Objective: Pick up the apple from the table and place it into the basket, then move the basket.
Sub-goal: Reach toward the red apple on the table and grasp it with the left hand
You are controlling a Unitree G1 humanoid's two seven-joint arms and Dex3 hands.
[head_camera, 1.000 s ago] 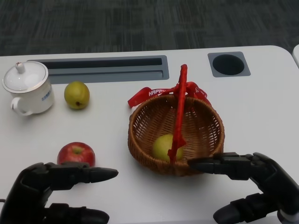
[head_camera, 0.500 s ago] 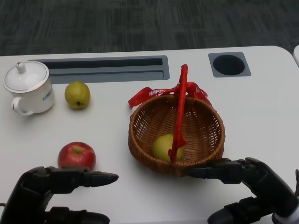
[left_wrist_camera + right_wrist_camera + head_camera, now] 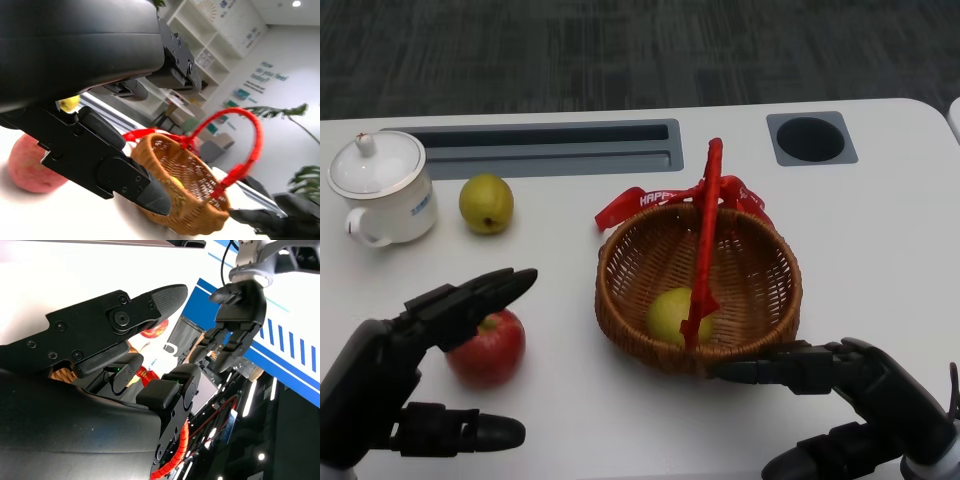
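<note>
I see my left hand (image 3: 390, 375) over the apple (image 3: 488, 348), fingers wide and holding nothing; my right hand (image 3: 865, 405) hovers open-fingered just near of the basket (image 3: 698, 290).

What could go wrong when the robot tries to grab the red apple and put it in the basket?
1. The round red apple could roll away: the left robot hand is open around it, not gripping yet.
2. The tall red handle arches over the brown woven wicker basket, so the apple or hand might bump it.
3. The right robot hand hovers at the basket's near rim and could nudge it.
</note>
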